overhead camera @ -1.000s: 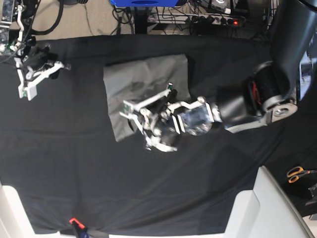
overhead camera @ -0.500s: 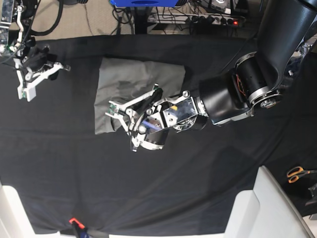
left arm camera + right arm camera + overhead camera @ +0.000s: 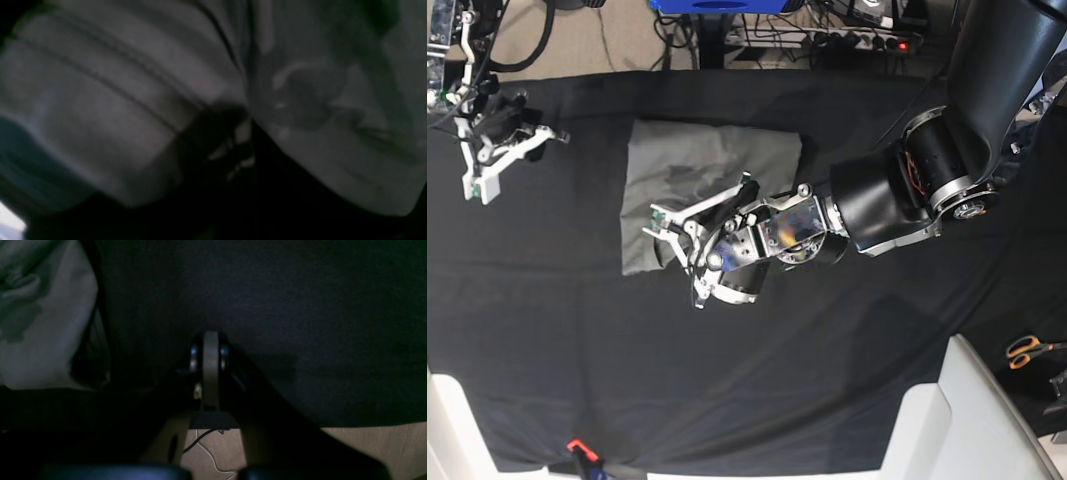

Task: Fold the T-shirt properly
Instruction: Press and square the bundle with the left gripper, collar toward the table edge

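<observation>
Left wrist view: the frame is filled by blurred grey fabric, the T-shirt (image 3: 100, 100), bunched into ridges that run from upper left toward the centre. A dark shape with pale slits sits just below centre, probably part of the pincer, but it is too blurred to tell whether cloth lies between the jaws, so I cannot tell its state here.

Right wrist view: the right pincer (image 3: 210, 350) shows at centre, its jaws pressed together with nothing between them, clenched on air above the black cloth (image 3: 300, 306). A pale patch of the shirt shows at the left edge, well apart from it.

Base view: the T-shirt (image 3: 697, 165) lies as a compact, wrinkled grey rectangle in the upper centre of the bench (image 3: 827, 400), already folded down to a small shape. The left pincer (image 3: 689, 240) sits at the shirt's lower edge, its white fingers over the cloth; whether it grips the hem cannot be made out. The right pincer (image 3: 489, 160) rests in the upper left, away from the shirt.

Risks, as I judge them: if the left pincer has the hem and moves sideways, it may drag the whole bundle and undo the layers, since nothing pins the far side. It may also pinch the black cloth along with the shirt.
</observation>
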`<state>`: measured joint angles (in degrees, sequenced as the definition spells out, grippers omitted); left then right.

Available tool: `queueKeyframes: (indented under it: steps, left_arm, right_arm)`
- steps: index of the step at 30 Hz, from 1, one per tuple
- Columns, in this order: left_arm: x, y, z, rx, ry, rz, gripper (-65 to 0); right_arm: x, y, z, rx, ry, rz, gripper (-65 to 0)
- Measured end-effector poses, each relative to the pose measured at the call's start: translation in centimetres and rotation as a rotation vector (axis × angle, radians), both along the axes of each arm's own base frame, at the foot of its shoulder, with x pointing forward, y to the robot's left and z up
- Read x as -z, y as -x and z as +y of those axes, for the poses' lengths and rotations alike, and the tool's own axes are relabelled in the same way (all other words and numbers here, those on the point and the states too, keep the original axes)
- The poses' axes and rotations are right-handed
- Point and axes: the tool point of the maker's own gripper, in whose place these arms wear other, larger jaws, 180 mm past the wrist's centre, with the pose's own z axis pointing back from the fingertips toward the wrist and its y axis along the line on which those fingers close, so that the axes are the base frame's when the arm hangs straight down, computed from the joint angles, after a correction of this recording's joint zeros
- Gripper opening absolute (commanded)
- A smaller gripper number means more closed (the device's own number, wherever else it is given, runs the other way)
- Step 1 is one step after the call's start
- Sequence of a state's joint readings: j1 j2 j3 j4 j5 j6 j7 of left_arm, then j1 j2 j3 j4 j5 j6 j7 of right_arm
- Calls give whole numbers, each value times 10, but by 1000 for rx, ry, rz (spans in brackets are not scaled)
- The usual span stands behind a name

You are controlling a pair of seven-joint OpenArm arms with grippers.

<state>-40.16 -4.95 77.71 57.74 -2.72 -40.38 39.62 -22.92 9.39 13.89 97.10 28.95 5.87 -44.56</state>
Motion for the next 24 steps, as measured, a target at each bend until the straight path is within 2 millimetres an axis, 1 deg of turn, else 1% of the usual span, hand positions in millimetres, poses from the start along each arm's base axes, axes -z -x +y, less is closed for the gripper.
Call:
queueKeyframes:
  steps: [2,5,7,10,14,16,18,20,22,24]
  left_arm:
    - [1,-5,5,18,-29,-35,-416]
    - [6,-11,15,-2,-61,-40,-303]
    - [7,-14,20,-16,-72,-40,-247]
    - [1,-24,21,-18,-76,-60,-176]
    - [-11,-40,21,-19,-75,-93,-128]
    - [-19,-49,20,-19,-74,-115,-118]
    - [-31,-64,20,-20,-76,-151,-120]
    - [-48,-80,12,-47,-43,-179,-120]
    - [-73,-97,-6,-99,41,-207,-120]
    - [-100,-108,-24,-141,149,-230,-127]
  right_arm:
    - [0,0,0,0,0,0,-648]
    - [0,0,0,0,-1,0,-648]
    - [0,0,1,0,-2,0,-648]
    - [1,1,1,0,-2,2,-648]
    - [1,3,2,-4,-3,6,-648]
    - [1,2,2,-4,-3,6,-648]
    - [2,3,2,-4,-4,7,-648]
    - [1,2,2,-4,-3,6,-648]
    - [2,3,4,-8,-6,7,-648]
    - [2,2,4,-9,-5,7,-648]
